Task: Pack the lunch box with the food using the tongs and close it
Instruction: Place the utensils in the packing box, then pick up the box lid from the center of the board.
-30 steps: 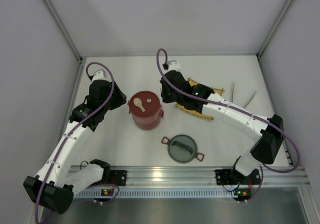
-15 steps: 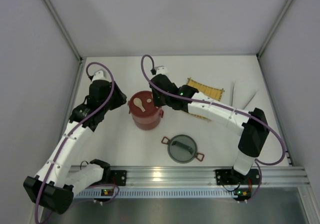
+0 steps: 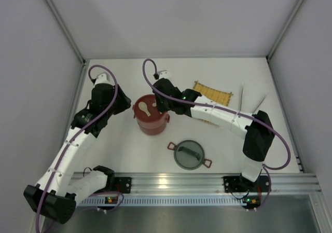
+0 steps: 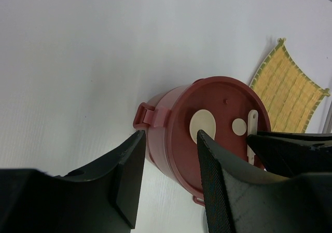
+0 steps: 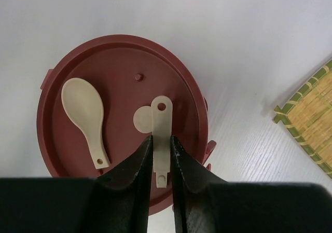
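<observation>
The dark-red lunch box (image 3: 151,123) stands stacked mid-table with a flat red lid on top. On that lid lie a cream spoon (image 5: 83,108) and a small cream disc (image 5: 141,120). My right gripper (image 5: 162,139) hovers over the lid's right half, shut on a flat cream strip (image 5: 161,120) with a hole at its end. My left gripper (image 4: 168,181) is open just left of the box (image 4: 176,134), near its side handle and not touching it. The pale tongs (image 3: 241,95) lie at the far right, partly behind the right arm. No food shows.
The grey domed lid (image 3: 189,155) with red side handles rests on the table in front of the lunch box. A yellow woven mat (image 3: 212,94) lies right of the box, partly under the right arm. White walls close in the back and sides.
The right arm moved slightly left and down from near the lid's right edge to over the lunch box lid, carrying the cream strip. The left arm stayed put.
</observation>
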Motion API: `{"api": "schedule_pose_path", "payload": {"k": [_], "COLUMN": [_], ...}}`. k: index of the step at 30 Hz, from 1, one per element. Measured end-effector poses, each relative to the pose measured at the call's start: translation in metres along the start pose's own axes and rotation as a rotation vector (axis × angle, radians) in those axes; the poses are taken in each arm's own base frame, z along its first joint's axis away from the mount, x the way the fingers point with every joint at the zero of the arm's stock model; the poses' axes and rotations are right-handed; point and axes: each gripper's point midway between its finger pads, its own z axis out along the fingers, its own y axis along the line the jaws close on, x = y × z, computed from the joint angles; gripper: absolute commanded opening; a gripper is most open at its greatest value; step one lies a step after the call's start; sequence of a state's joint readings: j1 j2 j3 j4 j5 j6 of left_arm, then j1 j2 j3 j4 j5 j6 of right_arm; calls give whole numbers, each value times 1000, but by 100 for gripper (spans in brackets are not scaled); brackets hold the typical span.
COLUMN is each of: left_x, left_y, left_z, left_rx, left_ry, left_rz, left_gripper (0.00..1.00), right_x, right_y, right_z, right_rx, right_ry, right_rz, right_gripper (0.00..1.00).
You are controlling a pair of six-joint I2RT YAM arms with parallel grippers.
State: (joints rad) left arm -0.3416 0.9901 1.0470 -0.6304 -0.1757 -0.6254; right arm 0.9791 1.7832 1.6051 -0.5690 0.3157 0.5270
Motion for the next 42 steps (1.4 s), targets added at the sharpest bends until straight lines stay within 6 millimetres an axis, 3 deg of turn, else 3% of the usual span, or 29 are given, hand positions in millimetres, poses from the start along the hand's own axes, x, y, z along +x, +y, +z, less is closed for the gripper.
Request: {"api": "schedule_pose_path", "payload": {"k": [9,20,25,28,32,36,42], "left_x": [0,0,0,0,0,-1,4], "left_y": [0,0,0,0,0,-2,-7], "left_z": [0,0,0,0,-1,-5,-8], "left_rx": [0,0,0,-1,1,14,48], "left_ry": [0,0,0,0,-2,-5,21], "left_rz": [0,0,0,0,0,-1,2], "left_gripper": [49,49,50,50,50,50,49], "right_x": [-1,-14,-35,-45,-27,8,63], "right_y": [-1,-1,-2,-10,-40,-72,-110], "right_z": [0,-8,-28,-54,-96,-127,-142], "right_rx": [3,9,5,-1,14,27,62], "right_ry": [-3,-38,-93,-149,-183,-201,-165], "right_rz": [-1,0,6,28,54,95,143], "right_gripper": [30,35,36,37,37,38,38]}}
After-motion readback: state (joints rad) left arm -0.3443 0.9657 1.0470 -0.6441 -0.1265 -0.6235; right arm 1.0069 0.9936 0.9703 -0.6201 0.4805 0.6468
